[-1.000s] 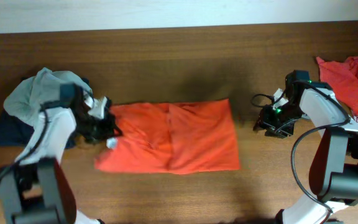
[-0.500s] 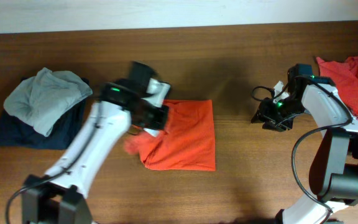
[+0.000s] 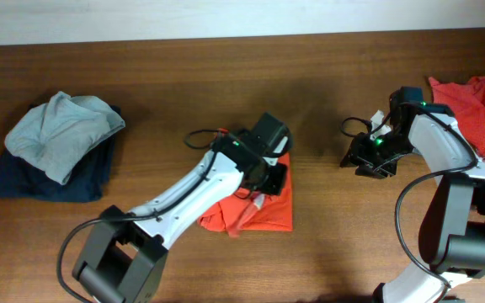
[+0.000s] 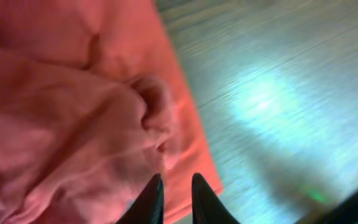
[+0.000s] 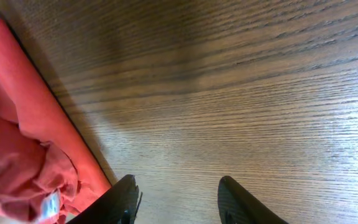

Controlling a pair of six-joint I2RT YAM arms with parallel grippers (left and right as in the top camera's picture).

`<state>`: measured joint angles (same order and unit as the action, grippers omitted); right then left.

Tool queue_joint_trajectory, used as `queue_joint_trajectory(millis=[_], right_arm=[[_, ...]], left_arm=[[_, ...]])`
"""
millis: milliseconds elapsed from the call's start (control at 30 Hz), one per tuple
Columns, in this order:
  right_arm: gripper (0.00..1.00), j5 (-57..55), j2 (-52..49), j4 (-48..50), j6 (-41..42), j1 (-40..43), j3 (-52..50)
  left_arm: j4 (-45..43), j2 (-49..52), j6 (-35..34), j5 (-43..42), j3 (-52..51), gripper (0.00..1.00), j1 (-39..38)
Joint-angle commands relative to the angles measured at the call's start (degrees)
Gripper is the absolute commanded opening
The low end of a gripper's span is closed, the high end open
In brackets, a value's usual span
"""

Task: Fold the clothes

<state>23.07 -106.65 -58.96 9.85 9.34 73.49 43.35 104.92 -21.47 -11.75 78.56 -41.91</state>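
A: Item one, orange shirt [image 3: 263,210]?
B: Middle of table [image 3: 226,84], toward the near edge; folded small, top flap rumpled. Left gripper [image 4: 177,186] over it, jaws a slit apart; pinching or not, cannot tell. Right gripper [image 5: 178,183] spread, empty.
A: Outstanding?
B: Second red shirt [image 3: 478,105], heaped at the right edge, apparently unfolded.

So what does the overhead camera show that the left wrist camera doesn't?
Only the overhead: the grey and navy clothes pile at one end of the table, the red clothes at the other edge, and the right gripper, apart from the shirt. Only the left wrist: the left gripper close up, jaws slightly parted, and a bunched fold near the shirt's edge. Both: the folded orange-red shirt on the wooden table.
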Motion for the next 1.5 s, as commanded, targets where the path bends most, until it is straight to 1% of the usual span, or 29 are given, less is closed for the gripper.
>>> queue_joint_trajectory(millis=[0, 67, 133, 233, 300, 400, 533, 600, 633, 667, 733, 833, 900, 967, 1033, 1100, 1233, 1300, 1400, 1467], right_arm=[[0.47, 0.72, 1.31, -0.2, -0.61, 0.04, 0.83], [0.47, 0.72, 1.31, -0.22, -0.61, 0.04, 0.83], [0.47, 0.72, 1.31, -0.26, -0.66, 0.04, 0.83], [0.47, 0.74, 1.31, -0.76, -2.73, -0.02, 0.83], [0.47, 0.74, 1.31, -1.09, -3.06, -0.02, 0.83], [0.47, 0.72, 1.31, -1.03, -3.04, -0.02, 0.83], [0.47, 0.7, 1.31, -0.79, -3.04, 0.0, 0.83], [0.48, 0.59, 1.31, -0.81, -3.04, 0.0, 0.83], [0.48, 0.48, 1.31, -0.81, -3.04, 0.0, 0.83], [0.47, 0.48, 1.31, -0.81, -3.04, 0.0, 0.83], [0.47, 0.48, 1.31, -0.81, -3.04, 0.0, 0.83], [0.47, 0.42, 1.31, -0.79, -3.04, 0.0, 0.81], [0.47, 0.28, 1.31, -0.79, -3.06, 0.0, 0.81], [0.47, 0.28, 1.31, -0.79, -3.04, 0.0, 0.81], [0.47, 0.28, 1.31, -0.74, -3.04, 0.0, 0.81], [0.48, 0.28, 1.29, -0.66, -3.04, 0.0, 0.81], [0.48, 0.28, 1.31, -0.61, -3.04, 0.0, 0.76], [0.48, 0.28, 1.29, -0.59, -3.04, 0.0, 0.76], [0.48, 0.28, 1.29, -0.61, -3.04, 0.0, 0.76], [0.48, 0.28, 1.29, -0.68, -3.04, 0.0, 0.76]], left_arm=[[-1.73, 0.07, -2.1, -0.59, 1.53, 0.34, -1.05], [-1.92, 0.07, -1.99, -0.66, 1.92, 0.39, -1.07], [-1.05, 0.07, 0.87, 0.13, 2.86, 0.41, -0.55], [3.34, 0.07, 1.86, 4.83, 6.01, 0.43, 1.68], [8.41, 0.07, 2.71, 8.87, 9.18, 0.48, 4.92], [11.21, 0.09, 7.26, 9.03, 9.88, 0.49, 8.96], [13.09, 1.99, 10.95, 9.25, 8.22, 0.48, 12.59], [12.72, 3.8, 10.91, 11.19, 7.41, 0.47, 13.57], [12.22, 5.33, 10.91, 11.58, 7.06, 0.39, 14.01], [12.11, 5.99, 10.91, 11.52, 6.97, 0.37, 14.16], [12.0, 8.63, 10.93, 9.68, 6.97, 0.28, 14.34], [11.98, 11.78, 12.2, 3.04, 6.97, 0.11, 13.97], [11.15, 12.31, 12.17, -2.49, 6.97, 0.05, 13.49], [9.57, 11.98, 12.15, -5.53, 7.32, 0.01, 12.94], [7.78, 11.72, 12.11, -8.63, 8.83, 0.01, 12.37], [7.41, 11.67, 11.89, -9.99, 10.78, 0.01, 11.85], [7.06, 11.67, 11.76, -10.12, 14.49, 0.01, 10.91], [4.57, 11.67, 11.76, -10.1, 14.82, 0.01, 10.4], [1.75, 11.76, 11.8, -9.9, 14.82, 0.04, 10.12], [3.23, 11.67, 12.41, -8.79, 15.19, 0.11, 10.58]])
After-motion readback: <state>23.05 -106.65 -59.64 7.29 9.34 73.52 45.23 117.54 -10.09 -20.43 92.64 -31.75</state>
